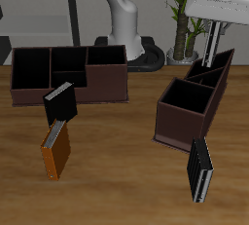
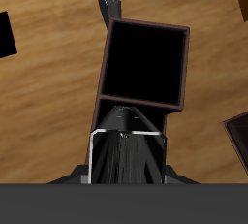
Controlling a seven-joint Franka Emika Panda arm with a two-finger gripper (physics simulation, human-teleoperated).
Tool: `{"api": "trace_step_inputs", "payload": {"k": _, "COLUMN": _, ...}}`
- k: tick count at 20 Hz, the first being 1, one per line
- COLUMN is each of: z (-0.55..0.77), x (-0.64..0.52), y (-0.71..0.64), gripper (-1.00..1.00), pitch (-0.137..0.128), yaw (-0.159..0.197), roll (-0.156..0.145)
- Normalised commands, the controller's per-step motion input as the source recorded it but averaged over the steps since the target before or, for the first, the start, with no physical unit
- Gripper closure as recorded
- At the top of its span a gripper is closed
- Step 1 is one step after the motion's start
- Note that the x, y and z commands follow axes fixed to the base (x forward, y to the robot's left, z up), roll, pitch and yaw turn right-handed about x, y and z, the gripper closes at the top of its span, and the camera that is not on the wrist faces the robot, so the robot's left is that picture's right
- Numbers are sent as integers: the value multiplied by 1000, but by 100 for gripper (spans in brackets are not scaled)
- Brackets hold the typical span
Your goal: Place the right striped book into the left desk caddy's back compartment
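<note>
Simulated tabletop seen from the front and above.

- Farthest to one side: long brown 3-cell caddy (image 1: 68, 73) set square-on near the table's back.
- Standing just in front of it: small black book with a pale edge (image 1: 60, 102).
- Just in front of that, standing upright: plain orange book (image 1: 55, 151).
- Bare wood across the middle of the table (image 1: 122, 170).
- Then the left desk caddy (image 1: 180, 127), a dark reddish-brown open-topped box set diagonally, with 1 big square cell (image 1: 185, 97) toward the front.
- Back compartment (image 1: 224, 59): the narrow wedge cell at the caddy's far end.
- Near the table's front edge, beside the caddy: blacker white-striped book (image 1: 199, 168), well apart from the work.

Directly above the wedge cell: white two-finger gripper (image 1: 219, 26), pointing down, fingers closed tight on the top of the right striped book (image 1: 214, 52), a thin dark-grey volume with pale lengthwise stripes.

Book hanging nearly upright, long axis vertical, straight below the hand. Its thin face looks roughly in line with the slanted cell walls.

Lower edge possibly already between those walls; hard to judge from either view.

Likely next: straight descent, then release. Main hazard: the divider and rim of the narrow cell catching the book's bottom corner.
</note>
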Motion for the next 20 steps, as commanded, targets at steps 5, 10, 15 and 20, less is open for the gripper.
{"api": "trace_step_inputs", "payload": {"k": 5, "z": -186, "x": 135, "y": -41, "gripper": 100, "pitch": 45, "yaw": -43, "roll": 2}}
{"api": "trace_step_inputs", "payload": {"k": 10, "z": -189, "x": 48, "y": 117, "gripper": 100, "pitch": 37, "yaw": -9, "roll": 27}}
{"api": "trace_step_inputs", "payload": {"k": 15, "z": -90, "x": -21, "y": 99, "gripper": 100, "pitch": 13, "yaw": -10, "roll": 19}}
{"api": "trace_step_inputs", "payload": {"k": 20, "z": -135, "x": 19, "y": 61, "gripper": 100, "pitch": 13, "yaw": 1, "roll": 16}}
